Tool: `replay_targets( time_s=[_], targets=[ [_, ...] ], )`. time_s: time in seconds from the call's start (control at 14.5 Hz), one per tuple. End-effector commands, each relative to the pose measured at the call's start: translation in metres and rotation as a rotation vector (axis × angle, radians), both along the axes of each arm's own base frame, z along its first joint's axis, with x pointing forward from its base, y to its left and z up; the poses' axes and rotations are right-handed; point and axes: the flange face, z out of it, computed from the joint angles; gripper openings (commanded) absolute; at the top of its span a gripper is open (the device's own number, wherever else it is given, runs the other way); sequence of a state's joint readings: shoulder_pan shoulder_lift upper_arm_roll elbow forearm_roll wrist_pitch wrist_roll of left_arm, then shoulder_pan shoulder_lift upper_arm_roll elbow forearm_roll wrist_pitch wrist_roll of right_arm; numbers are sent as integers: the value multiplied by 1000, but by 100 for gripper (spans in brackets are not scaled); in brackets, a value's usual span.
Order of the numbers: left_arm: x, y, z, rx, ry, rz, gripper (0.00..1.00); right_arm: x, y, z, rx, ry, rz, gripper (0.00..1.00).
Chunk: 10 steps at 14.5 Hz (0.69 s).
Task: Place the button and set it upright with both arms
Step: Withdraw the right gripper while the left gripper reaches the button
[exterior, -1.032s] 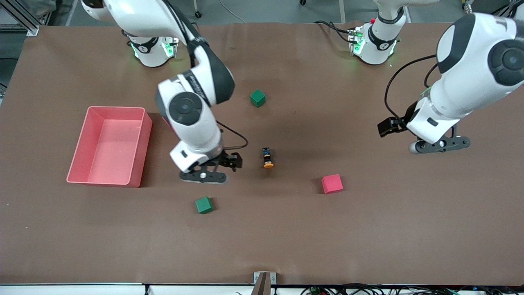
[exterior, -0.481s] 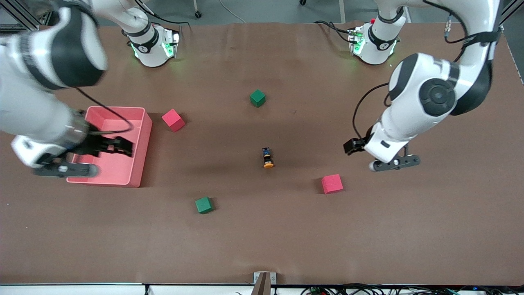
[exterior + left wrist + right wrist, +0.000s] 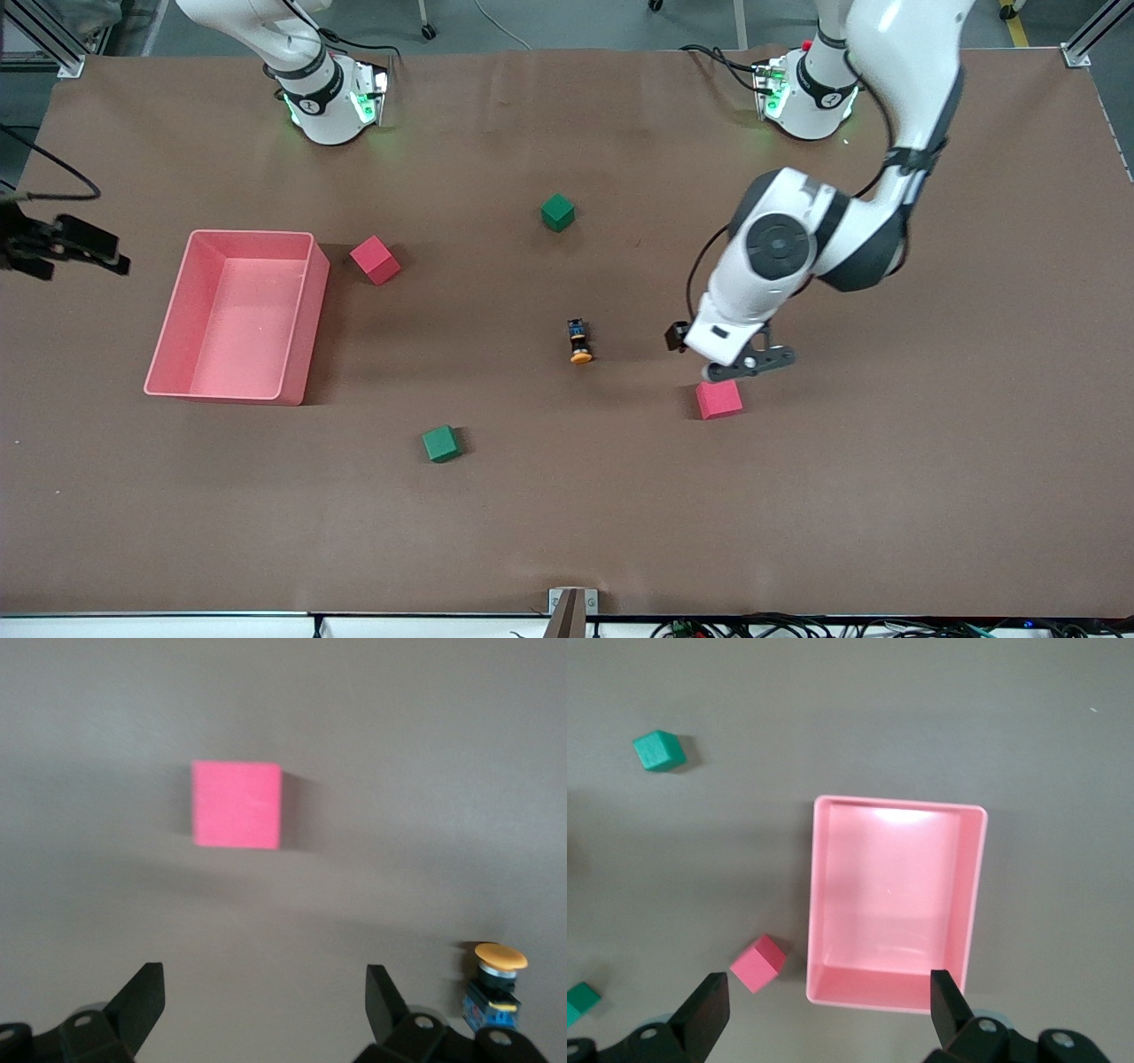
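Observation:
The button (image 3: 579, 342) lies on its side mid-table, with its orange cap toward the front camera and its black-and-blue body away from it. My left gripper (image 3: 742, 361) hangs open and empty over the table between the button and a red cube (image 3: 718, 398). The left wrist view shows that cube (image 3: 236, 804) ahead of the open left gripper (image 3: 264, 985), and the button (image 3: 498, 985) off to one side of one fingertip. My right gripper (image 3: 828, 988) is open and empty, high above the pink bin (image 3: 895, 904). In the front view the right arm's hand (image 3: 55, 246) shows, at the frame's edge.
The pink bin (image 3: 195, 310) stands toward the right arm's end. A second red cube (image 3: 374, 259) sits beside it. One green cube (image 3: 557, 212) lies farther from the front camera than the button, and another (image 3: 440, 443) lies nearer.
My right arm swung away from beside the button, past the pink bin, to its end of the table. My left arm came in toward the button and the red cube. Both grippers stayed open.

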<state>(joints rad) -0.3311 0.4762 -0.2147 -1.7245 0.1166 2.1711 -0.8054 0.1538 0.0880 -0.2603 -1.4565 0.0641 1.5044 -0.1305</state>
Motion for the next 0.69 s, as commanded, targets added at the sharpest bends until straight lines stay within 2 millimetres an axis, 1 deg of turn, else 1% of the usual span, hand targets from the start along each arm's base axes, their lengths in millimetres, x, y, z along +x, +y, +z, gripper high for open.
replay_targets(
  time_s=[0.0,0.07,0.14,0.21,0.28,0.41,0.55,0.62],
  targets=[
    [10,-19,-12,12,-18,2,100,-36,-10,4,-3,-25,-1,100],
    [10,-32,-17,5,-18,-10,100,-46,-13,4,-2,-42,-3,100],
    [8,-47,-22,-4,-16,-15,100,-52,-17,3,-1,-57,-8,100],
    [6,-64,-28,-10,-16,-12,100,-51,-19,3,-7,-60,-10,100],
    [6,-77,-28,-20,-22,-9,100,-50,-20,4,-9,-63,-10,100],
    [3,-96,-36,-29,-23,-21,100,-50,-20,12,-13,-80,-7,100],
    [-8,-125,-38,-39,-30,-56,100,-49,-21,20,-15,-97,-5,100],
    [-11,-134,-42,-42,-28,-55,100,-49,-20,21,-17,-98,-3,100]
  ],
)
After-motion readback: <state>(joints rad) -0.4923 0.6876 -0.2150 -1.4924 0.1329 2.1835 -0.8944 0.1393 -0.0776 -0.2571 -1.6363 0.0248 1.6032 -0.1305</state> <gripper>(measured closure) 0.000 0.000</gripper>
